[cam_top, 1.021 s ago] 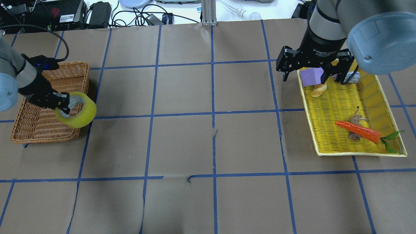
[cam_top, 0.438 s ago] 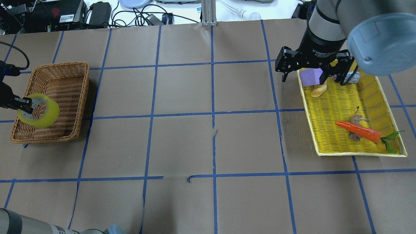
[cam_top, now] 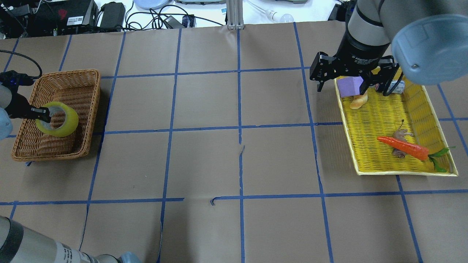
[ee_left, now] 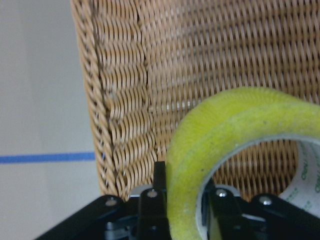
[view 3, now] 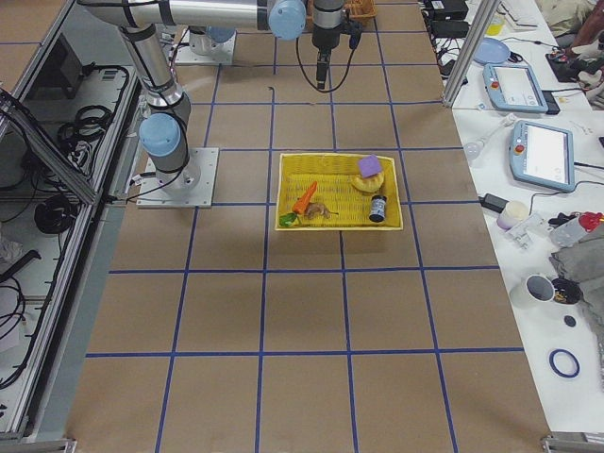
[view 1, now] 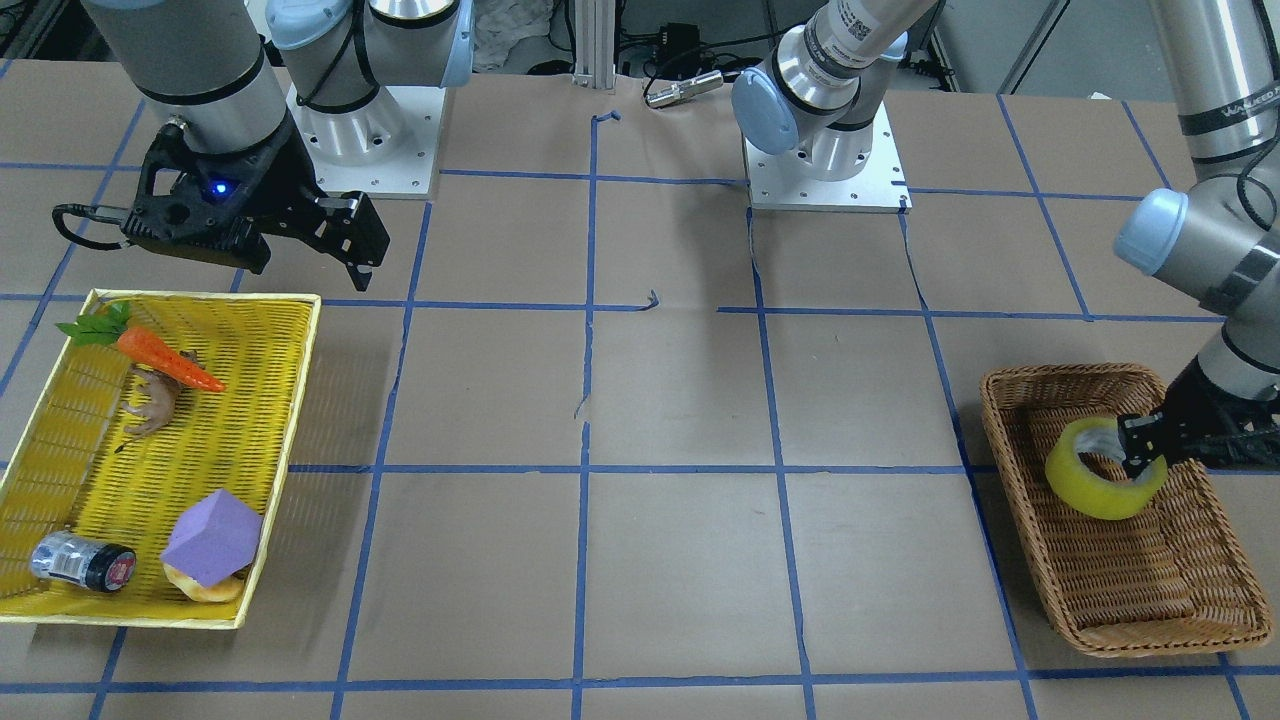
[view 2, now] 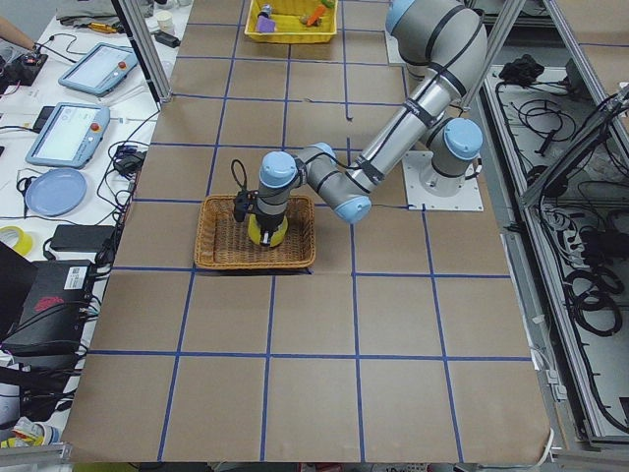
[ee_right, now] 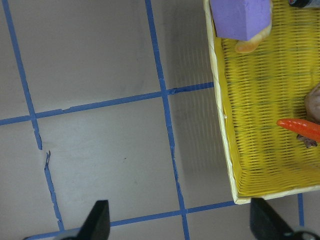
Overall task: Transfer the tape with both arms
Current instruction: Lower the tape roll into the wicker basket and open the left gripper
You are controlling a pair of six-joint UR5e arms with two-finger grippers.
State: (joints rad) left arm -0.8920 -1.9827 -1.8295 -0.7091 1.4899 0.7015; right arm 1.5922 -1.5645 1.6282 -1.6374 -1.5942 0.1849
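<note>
Yellow translucent tape roll [cam_top: 67,128] is clamped by black left gripper [cam_top: 44,114] over brown wicker basket [cam_top: 89,120]; jaws of black right gripper [cam_top: 353,88] are held apart.

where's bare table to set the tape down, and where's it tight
Widest bare patch: the table's middle squares, between the wicker basket and the yellow tray. The basket floor beside the tape is bare too. Tight: the tray end holding the purple block, bread and can.
</note>
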